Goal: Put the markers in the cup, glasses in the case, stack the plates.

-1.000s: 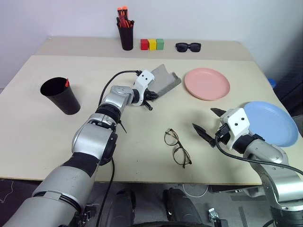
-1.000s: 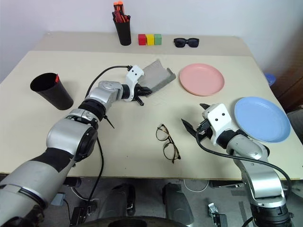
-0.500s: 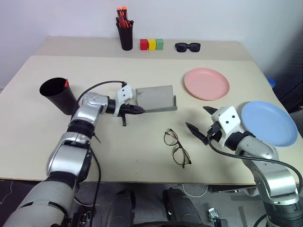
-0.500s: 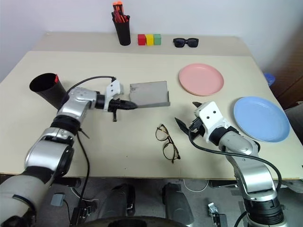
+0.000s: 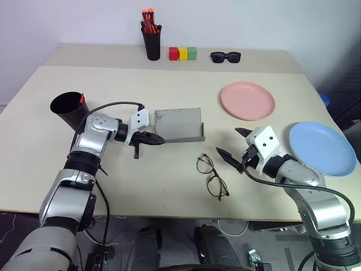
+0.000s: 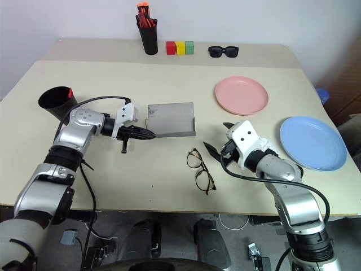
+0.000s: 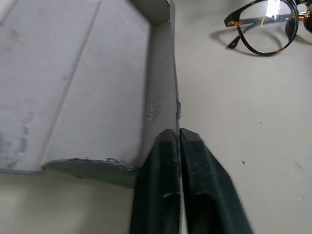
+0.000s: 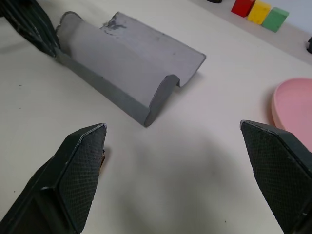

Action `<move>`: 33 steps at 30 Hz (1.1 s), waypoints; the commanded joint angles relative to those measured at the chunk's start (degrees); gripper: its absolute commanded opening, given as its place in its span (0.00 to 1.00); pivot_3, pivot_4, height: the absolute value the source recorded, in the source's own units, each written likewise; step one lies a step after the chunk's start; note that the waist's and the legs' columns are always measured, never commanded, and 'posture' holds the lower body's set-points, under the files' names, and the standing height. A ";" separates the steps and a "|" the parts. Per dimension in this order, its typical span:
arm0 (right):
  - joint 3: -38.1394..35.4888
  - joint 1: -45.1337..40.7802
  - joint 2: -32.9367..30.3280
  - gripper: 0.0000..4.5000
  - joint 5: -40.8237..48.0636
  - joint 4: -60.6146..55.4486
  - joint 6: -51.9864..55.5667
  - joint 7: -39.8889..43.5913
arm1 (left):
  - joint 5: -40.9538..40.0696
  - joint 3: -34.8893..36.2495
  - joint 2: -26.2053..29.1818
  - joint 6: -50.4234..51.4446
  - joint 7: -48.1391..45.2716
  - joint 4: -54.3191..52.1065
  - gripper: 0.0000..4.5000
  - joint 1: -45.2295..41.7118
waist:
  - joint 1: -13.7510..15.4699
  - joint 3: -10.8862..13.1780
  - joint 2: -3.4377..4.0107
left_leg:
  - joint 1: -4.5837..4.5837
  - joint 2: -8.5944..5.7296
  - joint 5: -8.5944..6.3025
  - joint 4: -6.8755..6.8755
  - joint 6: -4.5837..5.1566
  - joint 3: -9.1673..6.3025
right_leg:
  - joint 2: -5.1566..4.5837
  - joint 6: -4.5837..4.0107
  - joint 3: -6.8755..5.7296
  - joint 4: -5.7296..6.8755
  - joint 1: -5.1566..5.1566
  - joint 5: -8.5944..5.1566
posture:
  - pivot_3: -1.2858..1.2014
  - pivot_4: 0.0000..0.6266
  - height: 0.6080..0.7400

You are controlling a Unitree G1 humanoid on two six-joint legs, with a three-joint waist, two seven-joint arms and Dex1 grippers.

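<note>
The left end effector point(image 5: 159, 139) has its two black fingers pinched narrow on the near left edge of the grey glasses case point(image 5: 179, 123), which lies open on the table point(image 5: 169, 90) with its hinged wall standing up on the side toward the round wire-frame glasses point(image 5: 211, 175). In the left wrist view the fingers point(image 7: 168, 195) press together on the case's thin wall. The right end effector point(image 5: 232, 143) hangs spread wide, holding nothing, just beside the glasses and between them and the light blue plate point(image 5: 322, 148). The salmon pink plate point(image 5: 247, 100) lies apart, farther back. The black cup point(image 5: 70, 110) stands at the left with a red-orange marker tip point(image 5: 81, 99) showing at its rim. At the back stand a pen pot point(image 5: 152, 42), three coloured blocks point(image 5: 182, 53) and black sunglasses point(image 5: 225, 56)
</note>
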 commanded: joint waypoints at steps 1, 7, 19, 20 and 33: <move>-0.77 -0.32 -0.35 1.00 0.97 -1.99 0.60 0.33 | 0.02 -0.11 0.47 -1.18 0.61 -0.48 0.44 -0.73 | 0.03 0.00 0.01 | 0.00 0.00 0.00 0.00 0.00 0.00 | 0.00 0.00 0.00 0.01 0.00 0.00 | 0.52 0.24 0.89; -2.00 -0.52 -0.59 1.00 4.83 -5.30 6.05 0.55 | -3.82 4.02 -0.23 -0.99 3.96 -2.28 0.65 -2.61 | 0.00 0.00 0.01 | 0.00 0.01 0.00 0.01 0.00 -0.01 | 0.00 0.00 0.00 0.04 -0.01 0.00 | 0.52 0.24 0.89; 0.86 0.95 -6.60 1.00 7.89 -16.04 27.85 -2.57 | -6.51 2.65 2.03 6.13 12.84 -41.18 0.65 20.59 | -0.33 -0.04 0.06 | 0.06 0.07 0.00 0.00 0.01 0.01 | 0.00 0.00 0.03 0.12 -0.01 0.00 | 0.52 0.24 0.89; 1.07 0.51 -6.46 1.00 8.37 -16.42 29.91 -3.01 | -6.13 2.07 2.06 6.32 13.68 -43.21 0.65 22.77 | -0.29 -0.04 0.06 | 0.07 0.07 0.00 0.01 0.01 0.01 | 0.00 -0.01 0.03 0.13 -0.01 0.00 | 0.52 0.24 0.89; 2.22 -3.92 -0.67 0.94 13.24 -14.07 42.88 -6.97 | -9.09 2.29 3.86 14.76 22.18 -55.44 0.66 35.40 | -0.24 -0.05 0.04 | 0.06 0.06 0.00 0.04 0.01 0.00 | -0.02 -0.16 0.04 0.08 0.01 -0.09 | 0.52 0.24 0.89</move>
